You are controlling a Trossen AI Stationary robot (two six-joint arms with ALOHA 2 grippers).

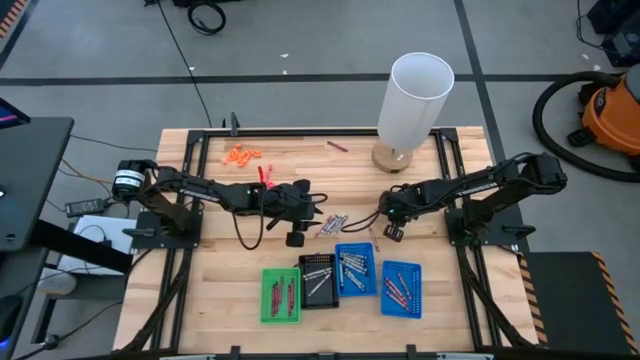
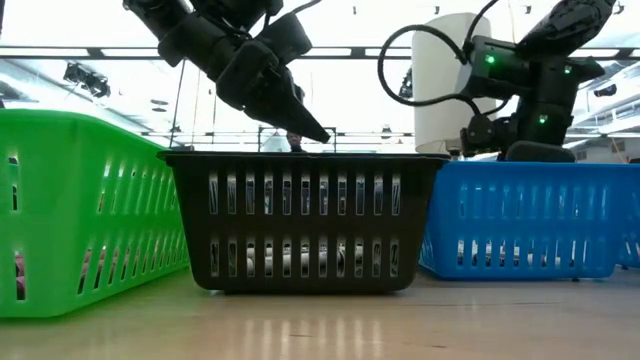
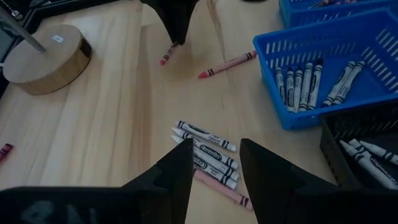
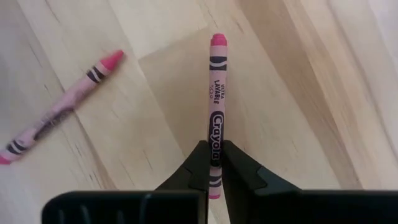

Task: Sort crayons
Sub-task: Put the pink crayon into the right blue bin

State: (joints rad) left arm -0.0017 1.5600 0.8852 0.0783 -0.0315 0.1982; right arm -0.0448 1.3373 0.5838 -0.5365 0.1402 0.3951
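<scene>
Pale wooden tabletop (image 1: 230, 290) carried four slotted plastic baskets in a row: green basket (image 1: 281, 296), black basket (image 1: 319, 279), and two blue baskets (image 1: 356, 268), (image 1: 402, 290). A white cylinder (image 1: 413, 98) on a round wooden base stood behind them. Right gripper (image 4: 214, 163) was clamped on a pink crayon (image 4: 216, 99), paper-wrapped, tip pointing away; a second pink crayon (image 4: 59, 108) lay loose nearby on the wood. Left gripper (image 3: 214, 163), fingers apart and holding nothing, hovered over a small pile of white crayons (image 3: 208, 150). More white crayons lay in the nearer blue and black baskets.
</scene>
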